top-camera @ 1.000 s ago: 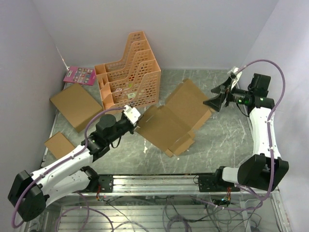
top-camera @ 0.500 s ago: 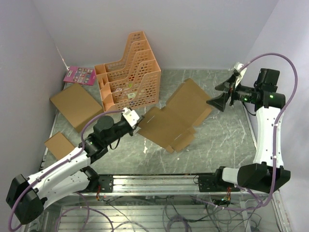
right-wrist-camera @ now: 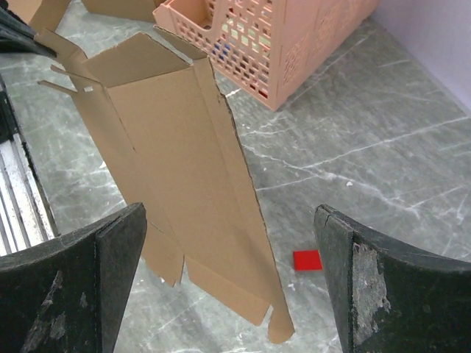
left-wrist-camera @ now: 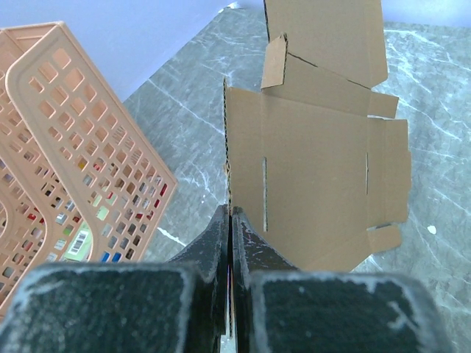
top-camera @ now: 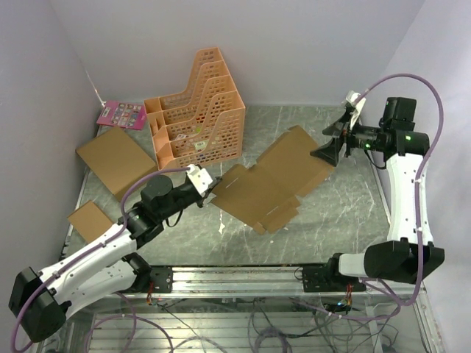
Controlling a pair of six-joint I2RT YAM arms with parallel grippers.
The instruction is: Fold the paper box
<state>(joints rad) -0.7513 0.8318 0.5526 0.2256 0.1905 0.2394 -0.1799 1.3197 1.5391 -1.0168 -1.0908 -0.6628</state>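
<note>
As it is thin card, I rate the paper box (top-camera: 268,180) light and bendy; grip edges. Left end effector (top-camera: 207,183) clamps its edge; right end effector (top-camera: 332,141) apart.

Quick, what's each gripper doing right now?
Left gripper: closed, pinching the edge of the paper box.
Right gripper: open, holding nothing.

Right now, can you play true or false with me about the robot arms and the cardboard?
The left gripper pinches an edge of the paper box. True.
The right gripper is shut. False: it hangs wide open, holding nothing.
The paper box is folded up. False: it is a spread-out sheet.
An orange basket stands on the table. True.
</note>
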